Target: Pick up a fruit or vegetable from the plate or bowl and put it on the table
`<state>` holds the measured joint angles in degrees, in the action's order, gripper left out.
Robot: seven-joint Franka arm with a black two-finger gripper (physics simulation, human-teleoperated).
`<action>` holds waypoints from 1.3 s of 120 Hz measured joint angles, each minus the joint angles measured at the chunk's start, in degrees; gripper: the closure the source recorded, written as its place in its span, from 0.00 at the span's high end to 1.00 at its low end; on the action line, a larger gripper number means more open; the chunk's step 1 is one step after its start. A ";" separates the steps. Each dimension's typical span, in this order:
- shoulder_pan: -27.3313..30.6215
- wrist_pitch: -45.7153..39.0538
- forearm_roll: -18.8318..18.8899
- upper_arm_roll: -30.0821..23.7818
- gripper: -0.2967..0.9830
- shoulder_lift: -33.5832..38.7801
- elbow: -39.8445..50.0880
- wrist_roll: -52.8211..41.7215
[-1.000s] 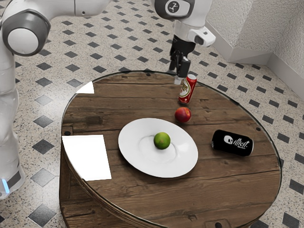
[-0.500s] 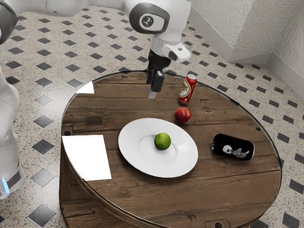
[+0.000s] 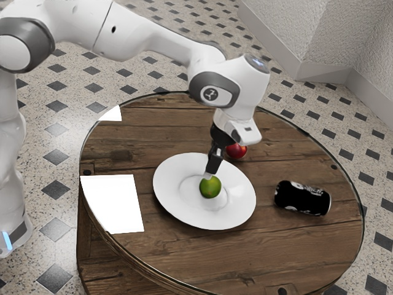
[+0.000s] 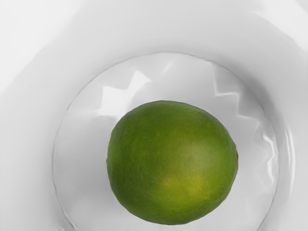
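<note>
Your one pincer (image 3: 209, 174) is over one green lime (image 3: 210, 189); can't tell you whether released or clenched, nor whether touching. Lime sits near middle of one white plate (image 3: 172, 204), on one round wooden table (image 3: 264, 252). Beside plate you have one red fruit (image 3: 239, 152), partly hidden; toward exterior view's right, one black can (image 3: 302, 199) on its side.

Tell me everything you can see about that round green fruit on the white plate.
The round green fruit, probably a lime, looks whole, with smooth, softly shining skin. A yellowish patch brightens the green, and a small brownish spot sits at one edge. It rests inside the shallow centre of the glossy white plate. The black two-finger gripper is right at its top; whether they touch, I can't tell.
</note>
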<state>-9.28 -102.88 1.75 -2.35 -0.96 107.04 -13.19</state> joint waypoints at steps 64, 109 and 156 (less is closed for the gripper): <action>-1.20 -4.75 -1.40 -0.81 0.77 -3.04 1.79 -2.73; -1.26 -7.54 -4.10 -0.86 0.77 -5.31 1.37 -3.52; -1.35 -8.31 -4.11 -0.99 0.77 -6.63 1.44 -3.82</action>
<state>-10.63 -111.19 -2.36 -3.34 -7.59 108.48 -17.00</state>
